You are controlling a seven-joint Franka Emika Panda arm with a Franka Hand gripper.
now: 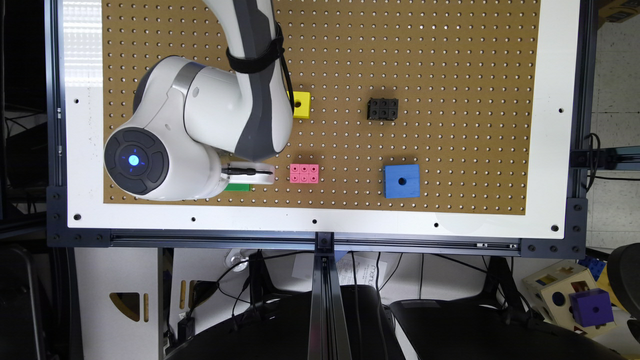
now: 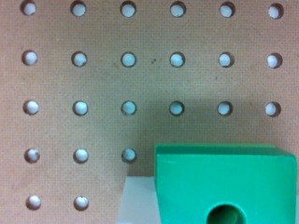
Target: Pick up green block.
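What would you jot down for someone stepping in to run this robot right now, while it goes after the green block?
Gripper: sits low over the green block at the pegboard edge; open or shut cannot be told.
Green block: close up in the wrist view, hole facing the camera, seemingly still on the board.
Nearby: pink brick, yellow cube, black brick, blue cube, all apart from it.
Done: arm brought to the block.
Left: lift.

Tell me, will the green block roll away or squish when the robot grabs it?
Probably not. The green block has flat faces and straight edges, so it should sit still or slide rather than roll. It looks solid and stiff, so squishing seems unlikely. Its surface looks smooth, so it might slip a little on the pegboard if nudged.
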